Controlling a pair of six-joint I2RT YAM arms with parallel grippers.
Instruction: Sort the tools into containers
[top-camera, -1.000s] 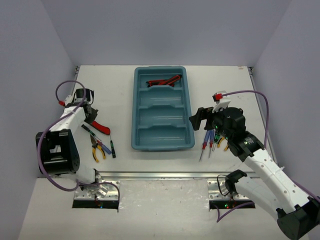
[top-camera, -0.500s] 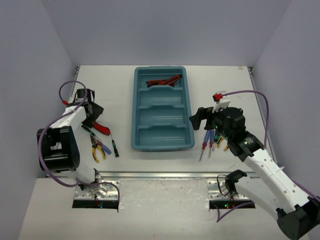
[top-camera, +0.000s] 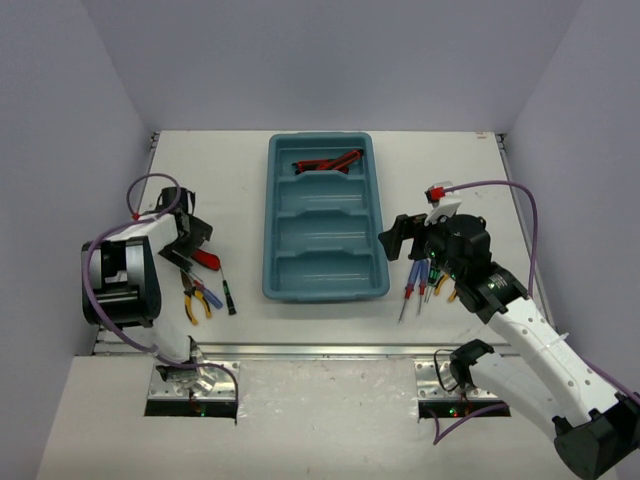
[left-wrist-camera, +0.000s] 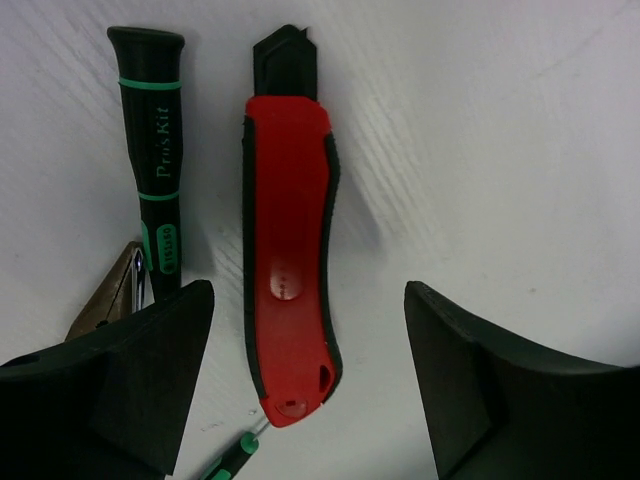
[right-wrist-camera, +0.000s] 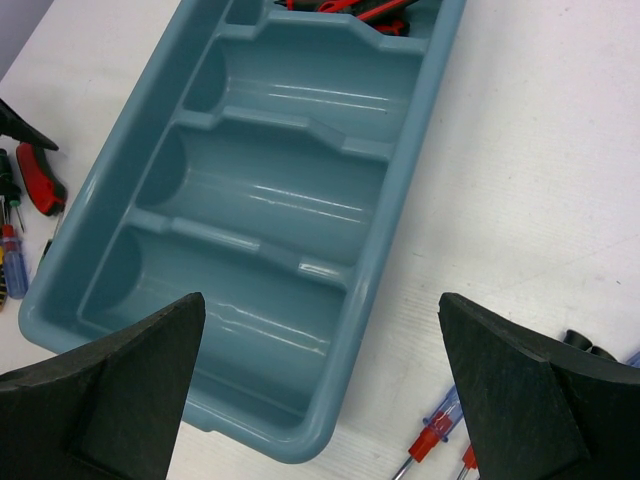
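Observation:
A red-black utility knife (left-wrist-camera: 290, 290) lies flat on the white table, between the wide-apart fingers of my left gripper (left-wrist-camera: 308, 300), which touch nothing. From above, that left gripper (top-camera: 190, 238) hovers at the knife (top-camera: 207, 259), left of the teal tray (top-camera: 273, 230). Two more red-black knives (top-camera: 328, 160) lie in the tray's far compartment. My right gripper (top-camera: 395, 240) is open and empty over the tray's right rim (right-wrist-camera: 380, 250) by the nearest compartment. Blue-and-red screwdrivers (top-camera: 412, 285) lie on the table below it.
A black-green screwdriver (left-wrist-camera: 150, 150) and a pliers tip (left-wrist-camera: 110, 305) lie just left of the knife. Yellow-handled pliers (top-camera: 193, 300), a blue screwdriver (top-camera: 205, 288) and a thin black-green one (top-camera: 227, 295) sit nearer the front. More tools (top-camera: 445, 285) lie under the right arm.
My left gripper has opened from shut and shifted right and slightly nearer, over the red knife. The right arm has not moved.

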